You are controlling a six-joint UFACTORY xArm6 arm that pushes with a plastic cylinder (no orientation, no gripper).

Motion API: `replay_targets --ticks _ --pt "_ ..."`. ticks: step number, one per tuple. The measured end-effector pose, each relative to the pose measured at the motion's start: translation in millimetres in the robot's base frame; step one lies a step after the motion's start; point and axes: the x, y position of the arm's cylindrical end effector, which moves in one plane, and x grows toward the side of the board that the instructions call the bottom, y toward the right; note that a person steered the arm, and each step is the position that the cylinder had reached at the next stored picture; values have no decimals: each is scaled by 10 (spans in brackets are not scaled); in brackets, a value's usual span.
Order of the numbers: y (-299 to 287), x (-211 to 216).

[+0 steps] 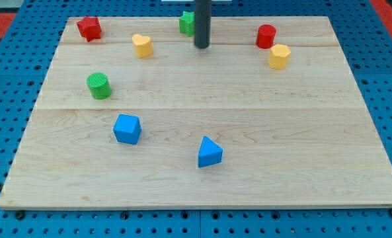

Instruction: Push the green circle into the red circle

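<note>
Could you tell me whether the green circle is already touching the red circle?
No, the green circle sits at the view's left, far from the red circle at the upper right.

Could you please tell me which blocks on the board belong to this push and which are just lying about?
For the job:
green circle
red circle
my tip, near the view's top, far from the green circle

Lying about:
red star-like block
yellow heart-like block
yellow block
green block behind the rod
blue cube
blue triangle
</note>
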Motion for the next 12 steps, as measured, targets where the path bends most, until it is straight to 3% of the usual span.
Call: replay_targets --ticks 1,2,3,4,5,7,9,11,12 --pt "-633 962" --pt "-1843 1287" --pt "-2584 1215" --pt "-1991 708" --pt "-866 641" --pt "-481 1236" --pt "27 361" --pt "668 -167" --pt "1141 -120"
